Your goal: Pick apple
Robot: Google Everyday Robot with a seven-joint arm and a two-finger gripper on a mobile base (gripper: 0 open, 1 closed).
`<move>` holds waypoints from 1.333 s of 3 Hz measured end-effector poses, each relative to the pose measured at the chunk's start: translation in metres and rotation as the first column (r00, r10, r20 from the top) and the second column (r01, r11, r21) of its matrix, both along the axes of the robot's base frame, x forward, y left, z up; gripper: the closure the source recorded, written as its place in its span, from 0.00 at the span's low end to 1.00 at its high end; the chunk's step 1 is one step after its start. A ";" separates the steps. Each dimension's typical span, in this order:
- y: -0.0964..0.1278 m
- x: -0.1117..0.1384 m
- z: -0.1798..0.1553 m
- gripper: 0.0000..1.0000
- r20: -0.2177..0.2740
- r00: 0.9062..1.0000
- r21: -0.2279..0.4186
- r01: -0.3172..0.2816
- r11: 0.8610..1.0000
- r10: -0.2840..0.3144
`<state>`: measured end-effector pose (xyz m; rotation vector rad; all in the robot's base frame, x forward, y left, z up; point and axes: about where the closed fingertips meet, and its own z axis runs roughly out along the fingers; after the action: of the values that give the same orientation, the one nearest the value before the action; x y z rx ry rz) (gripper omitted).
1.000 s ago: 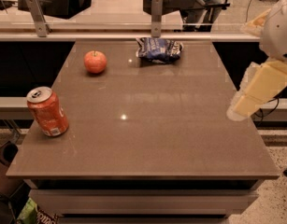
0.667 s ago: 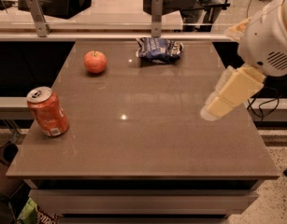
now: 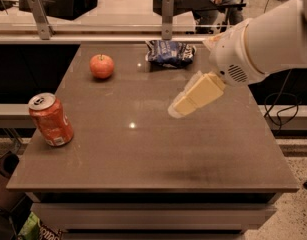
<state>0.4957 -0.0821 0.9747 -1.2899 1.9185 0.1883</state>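
Note:
The apple (image 3: 101, 66) is small, round and red-orange with a short stem. It sits on the brown table (image 3: 143, 154) near the far left corner. My gripper (image 3: 179, 107) hangs above the table's middle right, well to the right of the apple and nearer the camera. Its cream-coloured fingers (image 3: 198, 94) point down and left toward the table's middle. The white arm (image 3: 263, 39) comes in from the upper right. Nothing shows in the gripper.
An orange-red soda can (image 3: 50, 119) stands upright near the table's left edge. A crumpled blue chip bag (image 3: 169, 52) lies at the far edge, just right of the apple. Beyond the table are a railing with posts (image 3: 167, 16) and a counter.
The arm has swung in from the right edge toward the table's middle, moving the gripper left and closer to the apple. The apple, can and bag have not moved.

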 end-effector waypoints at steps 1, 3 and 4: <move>0.013 0.028 -0.006 0.00 0.015 0.999 0.081 0.049 0.996 -0.050; 0.018 0.039 -0.006 0.00 0.036 0.997 0.097 0.067 0.993 -0.070; 0.035 0.063 -0.015 0.00 0.054 0.995 0.145 0.077 0.986 -0.086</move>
<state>0.5589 -0.0473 0.9595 -1.1087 1.8676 0.2377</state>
